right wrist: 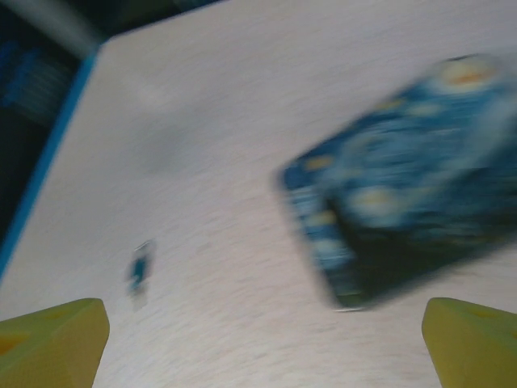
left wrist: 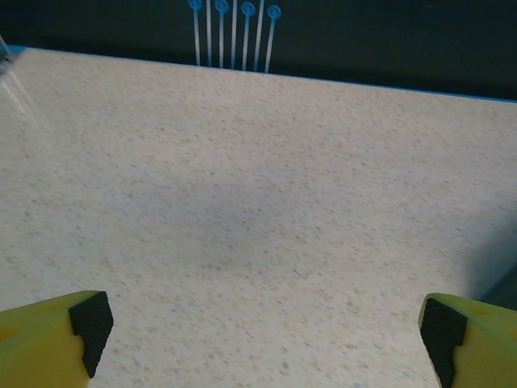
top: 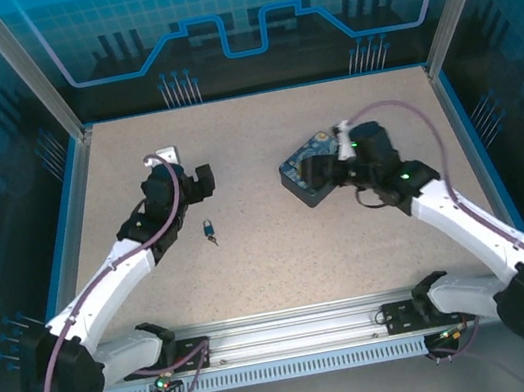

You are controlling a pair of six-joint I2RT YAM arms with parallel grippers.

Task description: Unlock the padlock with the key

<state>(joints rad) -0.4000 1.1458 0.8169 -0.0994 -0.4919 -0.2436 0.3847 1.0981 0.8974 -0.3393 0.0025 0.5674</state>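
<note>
**A:** Speckled worktop, blue walls behind. Where is your padlock?
**B:** Left of centre, with the key just below it. Both lie well apart from the painted tin.
**A:** And your tools?
**B:** Your left tool hangs wide open over bare worktop. Your right tool gapes empty near the tin.

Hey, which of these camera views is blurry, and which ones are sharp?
Right wrist view: heavily smeared, the painted tin and the padlock reduced to soft blobs. Left wrist view: sharp, the speckled table showing a faint broad shadow across its middle. Top external view: crisp and evenly lit, no glare on the table.
</note>
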